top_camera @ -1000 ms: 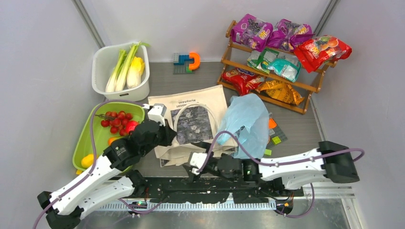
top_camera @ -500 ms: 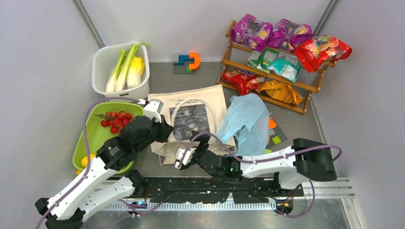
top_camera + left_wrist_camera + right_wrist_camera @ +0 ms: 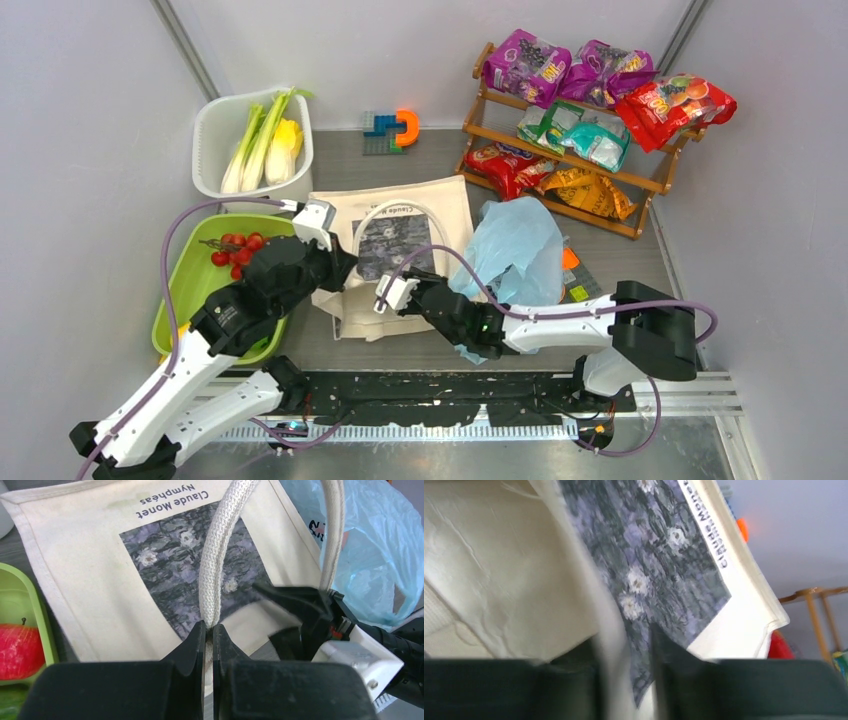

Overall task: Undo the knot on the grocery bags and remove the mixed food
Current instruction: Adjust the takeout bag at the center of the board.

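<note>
The cream canvas tote (image 3: 440,205) lies flat mid-table, its grey printed panel (image 3: 170,555) facing up. My left gripper (image 3: 335,262) is shut on one woven handle (image 3: 215,570), pinched at the jaw tips (image 3: 209,630). My right gripper (image 3: 400,290) stands over the tote, jaws partly apart around the other handle (image 3: 609,630), which looks blurred. The light-blue plastic bag (image 3: 515,245) lies loose to the right; the knot does not show. Green-white stalks (image 3: 255,140) and a yellow vegetable (image 3: 287,145) fill the tub. Small red fruits (image 3: 240,250) lie in the green basket.
A wooden rack (image 3: 640,185) at back right carries red (image 3: 505,165), orange (image 3: 590,190), purple (image 3: 525,60) and teal (image 3: 590,135) packets. The white tub (image 3: 205,120) and green basket (image 3: 185,290) stand left. Toy blocks (image 3: 390,128) sit at the back; small tiles (image 3: 575,290) lie right.
My right gripper has travelled from the near edge up and left onto the tote's second handle, its jaws narrowing. My left gripper has drawn its handle slightly back and left.
</note>
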